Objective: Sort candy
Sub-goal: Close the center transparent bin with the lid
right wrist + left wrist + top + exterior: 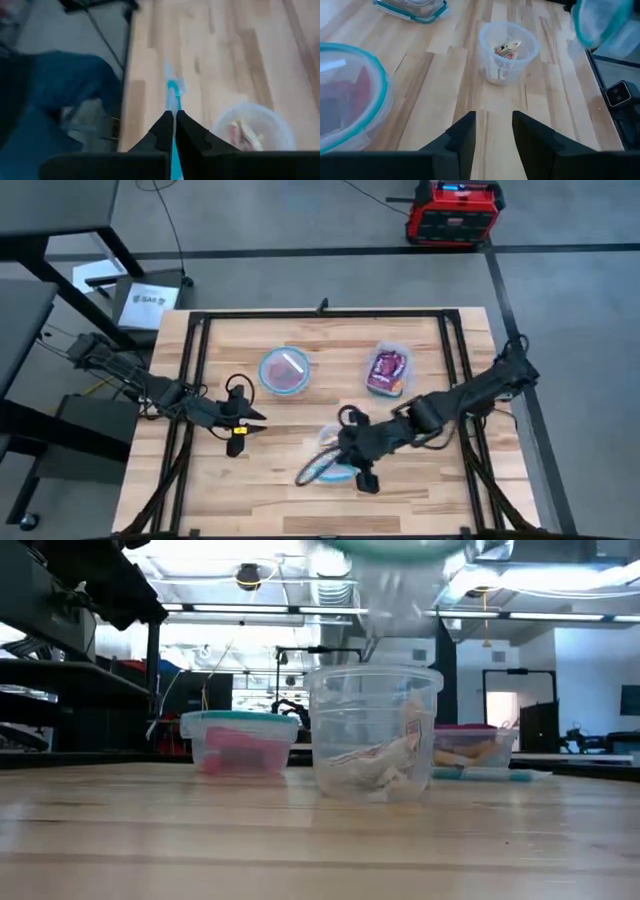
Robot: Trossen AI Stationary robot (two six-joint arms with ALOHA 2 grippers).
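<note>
Sorting looks nearly finished: no loose candy shows on the wooden table (300,480), and what can be seen sits in three clear tubs. In the overhead view, a lidded round container (285,369) at about 12 o'clock of table centre holds reddish packets. A rectangular container (387,371) at 2 o'clock holds red and purple ones. An open cup (373,730) near 5 o'clock holds cream stick candy (507,49).

The right gripper (174,131) hovers over that cup, its fingers pressed together on the edge of a blue-rimmed lid (598,20), which hangs tilted above the opening. The left gripper (493,131) waits at 9 o'clock, low over bare wood, fingers spread and empty.

What remains, by the look of it, is seating the lid. The lidded tubs' contents are hard to read through the plastic.
</note>
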